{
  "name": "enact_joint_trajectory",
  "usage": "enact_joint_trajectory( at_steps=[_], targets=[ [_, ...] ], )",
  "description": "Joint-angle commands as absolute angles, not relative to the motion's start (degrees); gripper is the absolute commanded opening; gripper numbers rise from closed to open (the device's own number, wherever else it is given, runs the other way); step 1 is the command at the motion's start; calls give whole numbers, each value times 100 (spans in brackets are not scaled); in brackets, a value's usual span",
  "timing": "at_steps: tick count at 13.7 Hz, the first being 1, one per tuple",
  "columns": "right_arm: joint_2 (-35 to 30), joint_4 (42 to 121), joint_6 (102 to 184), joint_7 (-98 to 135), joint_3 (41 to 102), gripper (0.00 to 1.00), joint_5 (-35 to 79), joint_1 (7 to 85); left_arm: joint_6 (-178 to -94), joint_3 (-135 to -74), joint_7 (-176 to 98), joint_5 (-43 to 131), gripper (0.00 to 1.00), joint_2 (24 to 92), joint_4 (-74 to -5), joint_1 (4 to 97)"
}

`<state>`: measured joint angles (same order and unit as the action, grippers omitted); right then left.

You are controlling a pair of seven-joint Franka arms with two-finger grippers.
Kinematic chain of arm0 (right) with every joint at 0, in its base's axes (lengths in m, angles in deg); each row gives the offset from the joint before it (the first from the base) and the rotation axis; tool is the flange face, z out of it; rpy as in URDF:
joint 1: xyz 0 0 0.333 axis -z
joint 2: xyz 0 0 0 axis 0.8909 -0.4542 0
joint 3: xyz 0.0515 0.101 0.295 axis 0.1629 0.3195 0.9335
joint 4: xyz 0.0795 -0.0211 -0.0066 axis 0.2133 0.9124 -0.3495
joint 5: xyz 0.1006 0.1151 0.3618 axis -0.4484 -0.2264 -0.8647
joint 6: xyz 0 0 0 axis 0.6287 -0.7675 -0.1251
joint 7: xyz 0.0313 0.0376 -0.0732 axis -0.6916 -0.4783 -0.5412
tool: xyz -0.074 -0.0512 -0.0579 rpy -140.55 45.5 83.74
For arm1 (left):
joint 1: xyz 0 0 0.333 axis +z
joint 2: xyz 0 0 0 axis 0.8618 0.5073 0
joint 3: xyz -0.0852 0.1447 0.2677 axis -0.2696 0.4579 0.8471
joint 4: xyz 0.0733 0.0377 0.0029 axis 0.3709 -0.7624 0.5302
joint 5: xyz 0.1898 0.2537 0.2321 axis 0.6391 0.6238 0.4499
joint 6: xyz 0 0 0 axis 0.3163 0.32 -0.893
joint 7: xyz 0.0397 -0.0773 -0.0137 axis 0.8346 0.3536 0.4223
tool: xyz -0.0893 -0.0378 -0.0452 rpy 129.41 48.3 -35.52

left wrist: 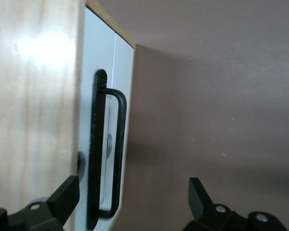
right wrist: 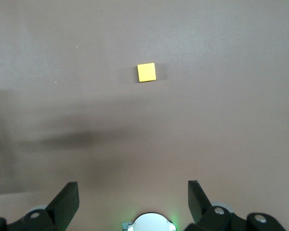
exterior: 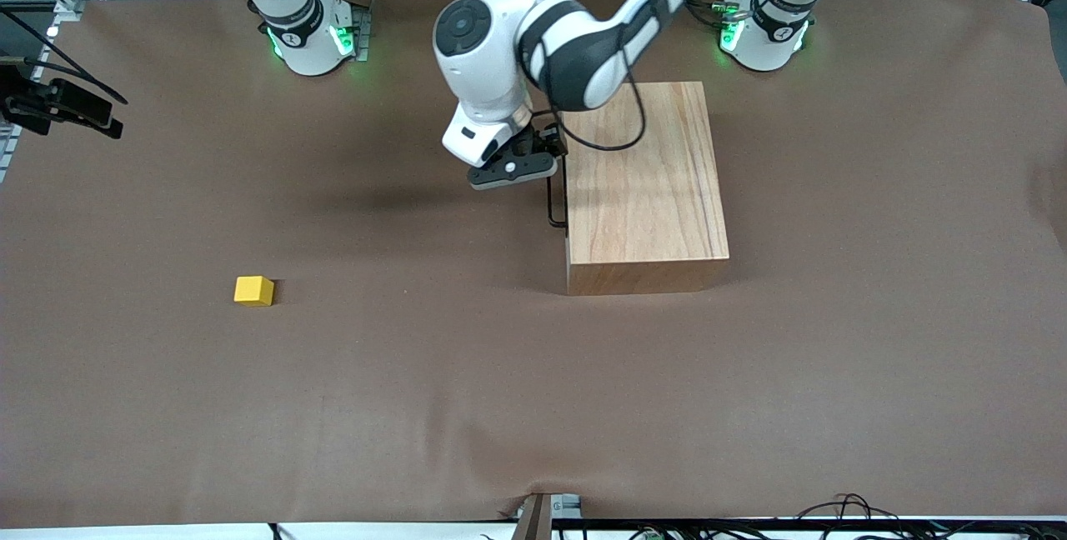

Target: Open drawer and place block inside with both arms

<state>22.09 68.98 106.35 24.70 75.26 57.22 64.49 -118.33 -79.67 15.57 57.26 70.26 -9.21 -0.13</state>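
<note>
i've got the left end effector (exterior: 533, 158) released, still moving above the drawer (left wrist: 102, 96) handle (left wrist: 106, 159) to pull; right end effector (right wrist: 130, 192) released, waiting high over the block (exterior: 253, 291).

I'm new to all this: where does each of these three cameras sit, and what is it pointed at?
Front view: high across the table, facing both arms' bases; shows the left gripper above the drawer's handle.
Left wrist view: on the left arm, looking at the drawer, open fingers in frame.
Right wrist view: on the right arm, looking down at the block, open fingers in frame.
Shared: front and right wrist both show the block.
</note>
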Motion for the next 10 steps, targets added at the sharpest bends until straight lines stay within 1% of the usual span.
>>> enact_joint_trajectory(
  at_steps=[1, 5, 10],
  targets=[
    [2172, 6805, 10545, 2386, 7563, 100, 5675, 6527, -11726, -7490, 1611, 5857, 100, 7428, -599, -403],
    [2163, 6805, 10536, 2386, 7563, 100, 5674, 6527, -11700, -7490, 1576, 6225, 100, 7824, -599, -587],
    [2163, 6805, 10536, 2386, 7563, 100, 5666, 6527, -11726, -7534, 1462, 6217, 100, 7894, -608, -588]
  ],
)
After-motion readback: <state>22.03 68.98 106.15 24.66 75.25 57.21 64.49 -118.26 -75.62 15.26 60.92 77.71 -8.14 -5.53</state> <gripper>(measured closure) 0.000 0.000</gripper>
